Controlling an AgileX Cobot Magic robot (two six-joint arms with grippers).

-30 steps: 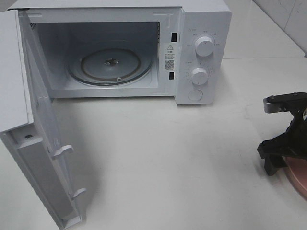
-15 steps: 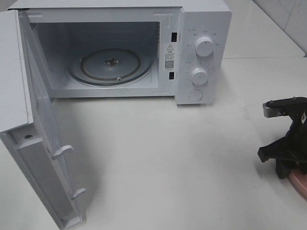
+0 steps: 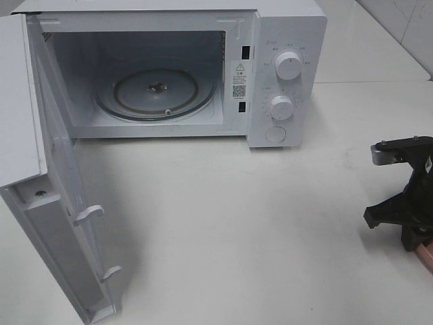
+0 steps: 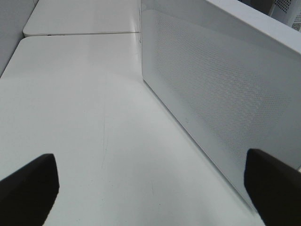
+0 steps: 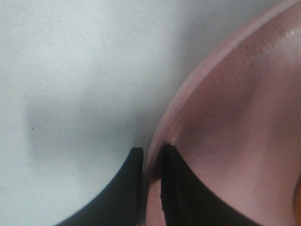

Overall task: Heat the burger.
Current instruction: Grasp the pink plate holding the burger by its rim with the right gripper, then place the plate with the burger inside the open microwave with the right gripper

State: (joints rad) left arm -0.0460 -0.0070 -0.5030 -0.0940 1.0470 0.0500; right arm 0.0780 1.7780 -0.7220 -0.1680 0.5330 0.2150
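White bench (image 3: 237, 223) carries a microwave (image 3: 287, 40) at the back, its door (image 3: 61, 223) swung wide to the left and its turntable (image 3: 155, 91) bare. Two knobs (image 3: 288, 66) sit on its right panel. At the right edge, the right gripper (image 5: 149, 183) is clamped on the rim of a pink plate (image 5: 235, 117). The burger is mostly out of frame; only an orange sliver (image 5: 298, 202) shows over the plate. The left gripper (image 4: 150, 188) hangs with its jaws wide apart just beside a perforated panel (image 4: 221, 89).
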